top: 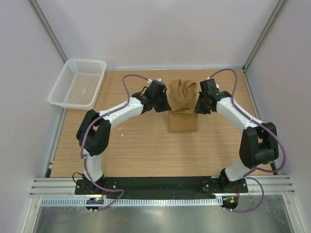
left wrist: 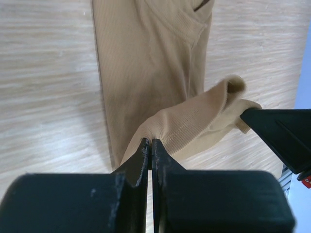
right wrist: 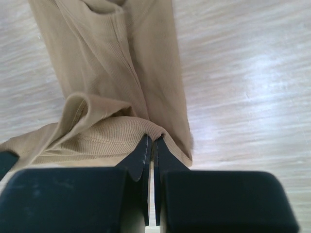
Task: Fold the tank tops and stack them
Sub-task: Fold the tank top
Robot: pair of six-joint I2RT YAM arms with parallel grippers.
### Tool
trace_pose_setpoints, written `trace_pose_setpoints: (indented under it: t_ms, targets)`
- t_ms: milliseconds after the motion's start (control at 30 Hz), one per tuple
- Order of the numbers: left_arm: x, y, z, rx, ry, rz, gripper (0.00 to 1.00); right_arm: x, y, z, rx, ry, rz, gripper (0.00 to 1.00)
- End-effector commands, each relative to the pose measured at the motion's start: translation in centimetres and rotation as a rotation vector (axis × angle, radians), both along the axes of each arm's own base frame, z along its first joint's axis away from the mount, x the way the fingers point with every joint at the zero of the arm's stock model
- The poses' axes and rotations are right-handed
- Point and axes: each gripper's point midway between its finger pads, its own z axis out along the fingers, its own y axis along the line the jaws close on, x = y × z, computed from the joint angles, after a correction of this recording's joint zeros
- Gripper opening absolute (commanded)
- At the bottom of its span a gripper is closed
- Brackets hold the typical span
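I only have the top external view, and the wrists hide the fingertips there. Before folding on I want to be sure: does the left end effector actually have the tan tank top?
Observer: Yes. The left wrist view shows the left end effector shut on a ribbed edge of the tan tank top, raised above the wooden table.
Operator: And the right side?
Observer: The right wrist view shows the right end effector shut on a fold of that same raised edge. The rest of the top lies flat on the table beyond it.
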Motion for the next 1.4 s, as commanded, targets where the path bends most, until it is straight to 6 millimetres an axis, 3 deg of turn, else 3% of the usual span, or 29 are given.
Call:
trace_pose_setpoints:
  t_ms: [0,300,467,700,1067,1100,1133,1167,1200,1267,1367]
  targets:
    - [1.5,-0.6,1.6,-0.019,-0.031,-0.021,0.0,2.9,0.7,2.2,0.023,-0.082,0.025,0.02]
    - [4.0,-0.9,-0.5,-0.011,-0.004,0.0,0.0,5.4,0.0,0.7,0.021,-0.059,-0.006,0.02]
    - [5.8,-1.1,-0.4,-0.028,-0.01,0.011,0.0,6.9,-0.4,0.3,0.034,-0.059,-0.018,0.02]
    - [6.8,-1.1,0.5,-0.042,-0.036,0.019,0.0,7.6,-0.6,0.4,0.043,-0.064,-0.028,0.02]
    - [9.1,-1.4,-1.1,-0.047,-0.021,0.032,0.04,9.7,-1.1,-0.2,0.05,-0.072,-0.063,0.03]
    - [9.3,-1.4,-1.9,-0.042,-0.008,0.036,0.05,10.0,-1.2,-0.4,0.052,-0.073,-0.07,0.05]
    - [9.8,-1.5,-1.8,-0.049,-0.009,0.039,0.08,10.4,-1.1,-0.5,0.051,-0.077,-0.072,0.14]
    - [10.1,-1.3,-2.0,-0.053,-0.007,0.043,0.24,11.0,-1.3,-0.3,0.045,-0.088,-0.088,0.22]
    - [10.4,-1.2,-2.1,-0.05,-0.009,0.038,0.32,11.2,-1.6,-0.9,0.033,-0.08,-0.1,0.41]
    - [11.3,-0.7,-1.9,-0.031,-0.011,0.047,0.52,11.4,-1.9,-0.1,0.031,-0.106,-0.115,0.58]
    - [11.1,0.5,-0.1,-0.019,-0.03,0.04,0.59,10.6,-2.0,0.6,0.044,-0.141,-0.113,0.73]
